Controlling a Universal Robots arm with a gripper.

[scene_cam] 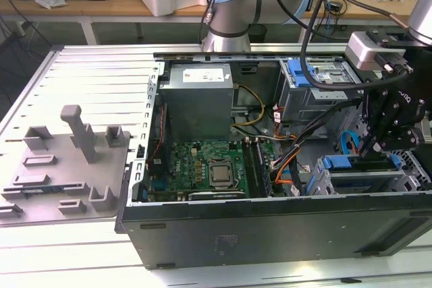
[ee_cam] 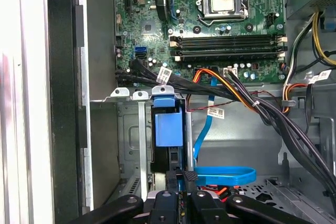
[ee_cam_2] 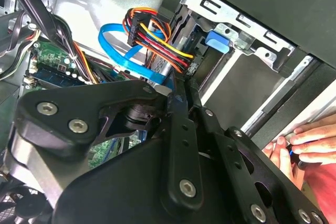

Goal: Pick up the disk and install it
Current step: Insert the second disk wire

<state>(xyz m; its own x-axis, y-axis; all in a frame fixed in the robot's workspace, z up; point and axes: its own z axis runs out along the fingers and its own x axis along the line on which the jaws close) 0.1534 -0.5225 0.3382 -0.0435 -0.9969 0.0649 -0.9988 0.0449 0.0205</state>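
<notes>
Disk [ee_cam: 168, 129] pinched by claw [ee_cam: 176, 182] in bay; second wrist view shows hand [ee_cam_2: 307, 142].

Exterior view: high, angled down from the front over the open black desktop computer case [scene_cam: 270, 220], whole interior in frame, mid distance. First wrist view: close, straight down onto the green motherboard [ee_cam: 210, 35] and blue flat data cable [ee_cam: 223, 174]. Second wrist view: very close, tilted, past black gripper linkage [ee_cam_2: 157, 145]. Shared: blue cable, motherboard, bundled wires.
</notes>
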